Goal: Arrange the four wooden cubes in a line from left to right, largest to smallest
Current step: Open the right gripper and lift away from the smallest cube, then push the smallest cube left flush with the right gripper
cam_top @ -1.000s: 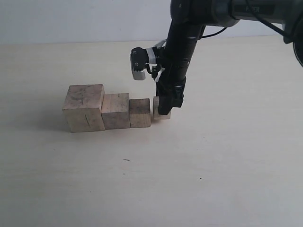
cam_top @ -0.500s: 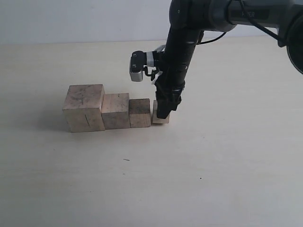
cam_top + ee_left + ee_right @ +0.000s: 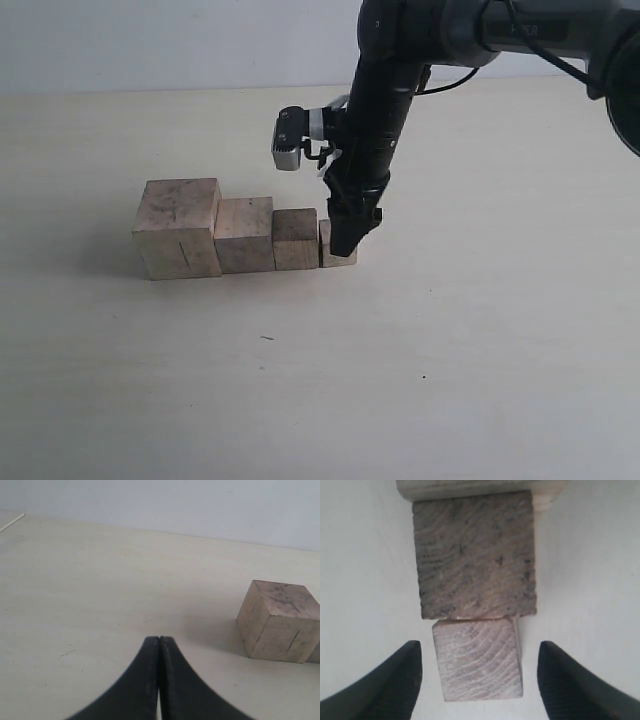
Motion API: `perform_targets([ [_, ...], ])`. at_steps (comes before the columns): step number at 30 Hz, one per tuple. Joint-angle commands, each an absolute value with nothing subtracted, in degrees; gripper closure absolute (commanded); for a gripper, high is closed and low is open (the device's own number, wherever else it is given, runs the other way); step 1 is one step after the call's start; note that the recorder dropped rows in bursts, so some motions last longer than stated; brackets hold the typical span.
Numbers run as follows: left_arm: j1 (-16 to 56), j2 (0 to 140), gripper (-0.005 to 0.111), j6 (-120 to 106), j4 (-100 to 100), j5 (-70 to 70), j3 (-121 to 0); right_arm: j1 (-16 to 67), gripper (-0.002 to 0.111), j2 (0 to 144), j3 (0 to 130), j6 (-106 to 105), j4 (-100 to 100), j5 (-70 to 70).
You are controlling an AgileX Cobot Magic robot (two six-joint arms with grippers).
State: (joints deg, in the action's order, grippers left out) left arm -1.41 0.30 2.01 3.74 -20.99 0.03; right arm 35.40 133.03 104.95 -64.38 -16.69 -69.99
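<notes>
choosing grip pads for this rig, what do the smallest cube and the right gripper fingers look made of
The smallest cube looks like bare pale wood with a matte surface; curved grain rings show on its top face. The right gripper has fingers that are matte black, probably plastic or rubber; the look alone does not settle which.

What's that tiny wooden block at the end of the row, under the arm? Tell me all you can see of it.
The smallest cube is pale beige wood with curved grain lines on top. It sits flat on the table at the right end of the row, one face against the darker next-larger cube. The right gripper straddles it, open, with a gap on each side.
</notes>
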Motion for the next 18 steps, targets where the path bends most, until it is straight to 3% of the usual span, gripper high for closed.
perform_targets([
  [1,-1.07,0.0,0.107,1.78,3.8,-20.47,0.0,35.33,0.045,129.39,104.91,-62.17,-13.59,-69.96],
  [11,-1.07,0.0,0.107,1.78,3.8,-20.47,0.0,35.33,0.045,125.47,104.91,-39.83,-1.0,-69.96],
  [18,-1.07,0.0,0.107,1.78,3.8,-20.47,0.0,35.33,0.045,129.17,104.91,-35.77,0.8,-69.96],
])
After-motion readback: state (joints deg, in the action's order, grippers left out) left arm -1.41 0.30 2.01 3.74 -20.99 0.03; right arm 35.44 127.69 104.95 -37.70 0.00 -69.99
